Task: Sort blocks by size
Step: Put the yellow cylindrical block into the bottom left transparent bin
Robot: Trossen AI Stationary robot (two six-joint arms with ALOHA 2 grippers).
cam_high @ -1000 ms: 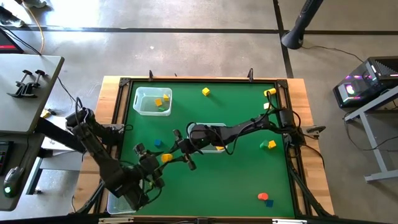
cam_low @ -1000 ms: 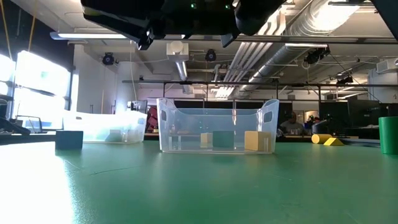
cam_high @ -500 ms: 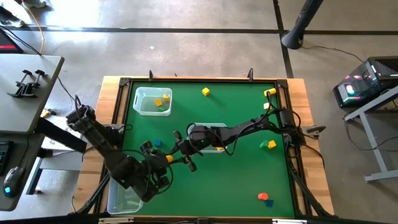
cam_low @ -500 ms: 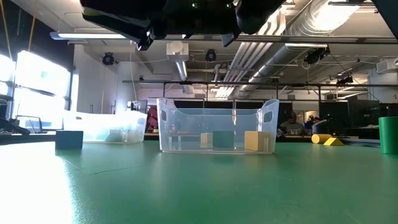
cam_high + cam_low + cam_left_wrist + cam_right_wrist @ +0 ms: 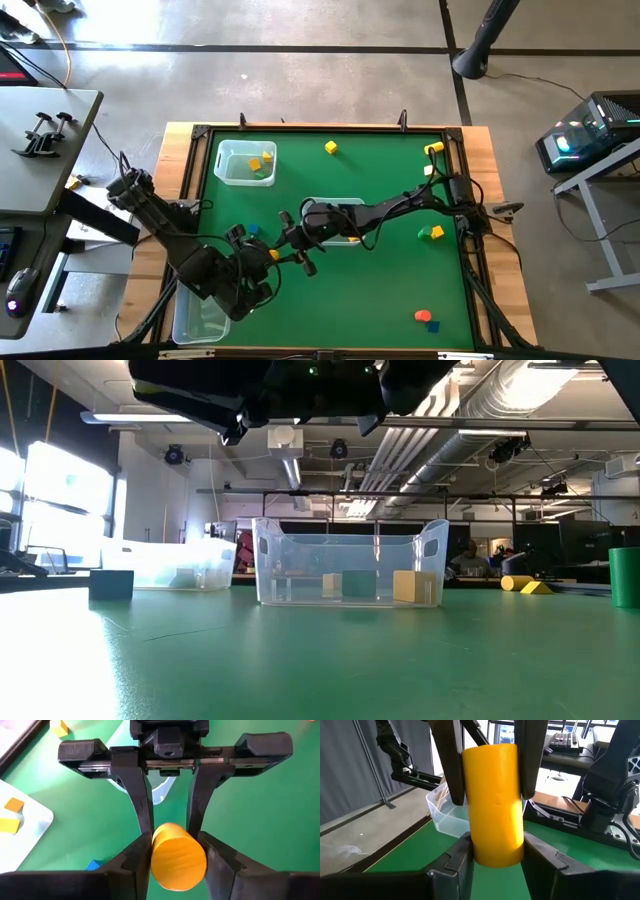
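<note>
I see the yellow cylinder (image 5: pixel 178 856) lifted above the green table (image 5: pixel 380 280), left of centre, held between both grippers. Since a second ago, the left gripper (image 5: pixel 176 851) has clamped it alongside the right gripper (image 5: pixel 492 851). Its long axis runs along the left gripper's fingers but across the right gripper's.

bare green mat (image 5: pixel 380 285), centre bin (image 5: pixel 340 207) under right arm (image 5: pixel 400 207)

Two dark jointed arms — matte black end effector (image 5: pixel 172 837) fingers, ribbed inner pads, black cabling.
</note>
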